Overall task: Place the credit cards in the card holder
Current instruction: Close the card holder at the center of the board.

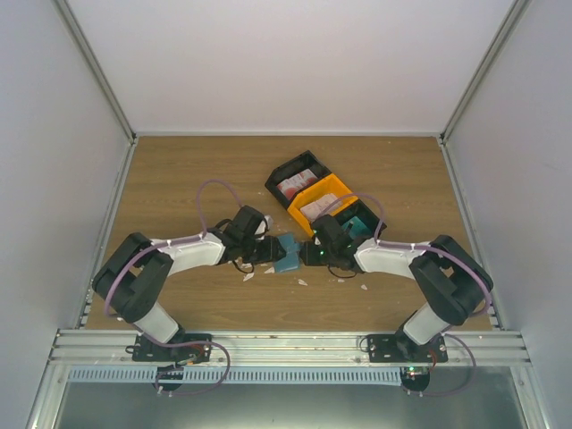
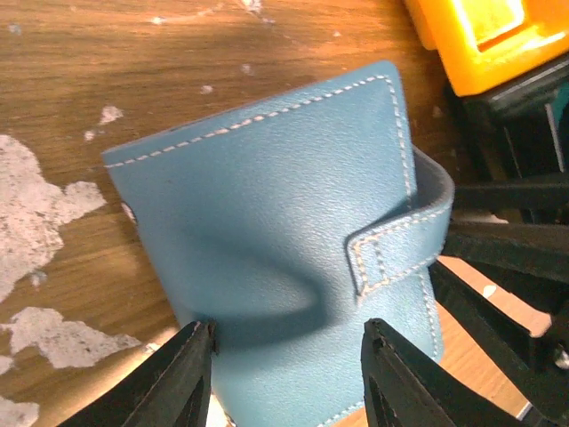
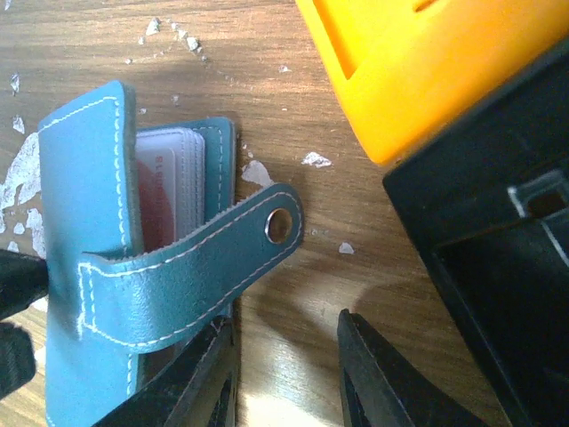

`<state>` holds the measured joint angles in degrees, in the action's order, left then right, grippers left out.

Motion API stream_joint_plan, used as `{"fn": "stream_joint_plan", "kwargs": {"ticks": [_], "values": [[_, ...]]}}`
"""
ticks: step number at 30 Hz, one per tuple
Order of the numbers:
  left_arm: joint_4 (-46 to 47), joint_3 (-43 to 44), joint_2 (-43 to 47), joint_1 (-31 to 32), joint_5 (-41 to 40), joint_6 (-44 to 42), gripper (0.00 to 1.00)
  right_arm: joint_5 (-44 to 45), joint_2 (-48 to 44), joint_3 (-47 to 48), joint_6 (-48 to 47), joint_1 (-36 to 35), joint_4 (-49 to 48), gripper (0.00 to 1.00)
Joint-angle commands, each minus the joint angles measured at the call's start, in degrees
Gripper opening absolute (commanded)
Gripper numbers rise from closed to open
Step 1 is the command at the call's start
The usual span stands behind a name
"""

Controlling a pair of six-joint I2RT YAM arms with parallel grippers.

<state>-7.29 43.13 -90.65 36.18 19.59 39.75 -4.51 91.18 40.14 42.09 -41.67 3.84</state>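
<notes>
Your right pincer gapes empty, lower frame, beside the stitched, grainy blue card holder; left pincer straddles it, hold unclear.

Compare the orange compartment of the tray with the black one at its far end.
The orange compartment is bright orange; the far black compartment is black. The orange one holds pale cards; the black one holds white cards with red blotches. The orange sits mid-row; the black ends the row, farthest back. Both hold card stacks.
</notes>
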Motion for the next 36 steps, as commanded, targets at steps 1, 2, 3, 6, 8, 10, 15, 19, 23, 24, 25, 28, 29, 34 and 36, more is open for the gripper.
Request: {"fn": "stream_joint_plan", "kwargs": {"ticks": [1,2,3,6,8,10,15,19,23,24,25,28,29,34,36], "values": [[0.3,0.6,-2.9,-0.9,-1.0,0.9,0.48,-0.7,-0.4,1.2,-1.3,0.5,2.3,0.33],[0.4,0.8,-3.3,-0.9,-0.9,0.8,0.46,-1.1,-1.4,1.1,-1.7,0.5,2.3,0.33],[0.6,0.7,-3.6,-0.9,-0.7,0.7,0.44,-1.7,-2.7,0.8,-2.4,0.5,2.1,0.33],[0.6,0.3,-3.9,-0.9,-1.0,0.4,0.38,-1.0,-7.0,0.0,-2.5,0.5,3.6,0.32],[0.5,0.2,-4.1,-0.8,-1.0,0.3,0.37,1.4,-9.3,-0.1,-1.8,0.5,5.7,0.31],[-0.1,0.4,-4.6,-0.8,-1.5,0.3,0.37,1.1,-10.7,0.0,-2.5,0.5,5.7,0.31],[-1.0,1.0,-5.9,-0.6,-1.8,0.0,0.37,-7.1,-7.3,2.2,-5.5,0.5,1.1,0.34],[-0.5,0.5,-5.0,-0.6,-1.7,0.0,0.38,-8.9,-0.1,6.2,-6.3,0.6,3.5,0.34],[0.1,-0.2,-3.9,-0.6,-1.5,0.0,0.39,-5.3,3.7,6.1,-5.8,0.5,6.7,0.29],[0.4,-0.5,-3.6,-0.6,-1.6,0.2,0.40,-4.4,4.3,6.1,-5.7,0.6,7.8,0.27],[0.5,-0.7,-3.3,-0.6,-1.7,0.4,0.42,-3.7,4.9,6.2,-5.6,0.6,8.7,0.26],[1.1,-1.4,-2.6,-0.9,-1.4,0.8,0.45,-2.8,6.2,6.0,-5.3,0.7,9.4,0.25],[1.5,-1.6,-2.6,-1.1,-0.6,0.9,0.47,-3.0,6.6,5.9,-5.2,0.8,9.3,0.25],[7.0,-3.5,-4.3,-2.7,6.9,3.1,0.49,-7.8,8.3,2.3,-4.6,2.8,4.2,0.25],[9.7,-3.8,-6.0,-3.1,9.7,4.1,0.49,-10.3,8.5,0.4,-4.4,3.6,1.7,0.25]]}}
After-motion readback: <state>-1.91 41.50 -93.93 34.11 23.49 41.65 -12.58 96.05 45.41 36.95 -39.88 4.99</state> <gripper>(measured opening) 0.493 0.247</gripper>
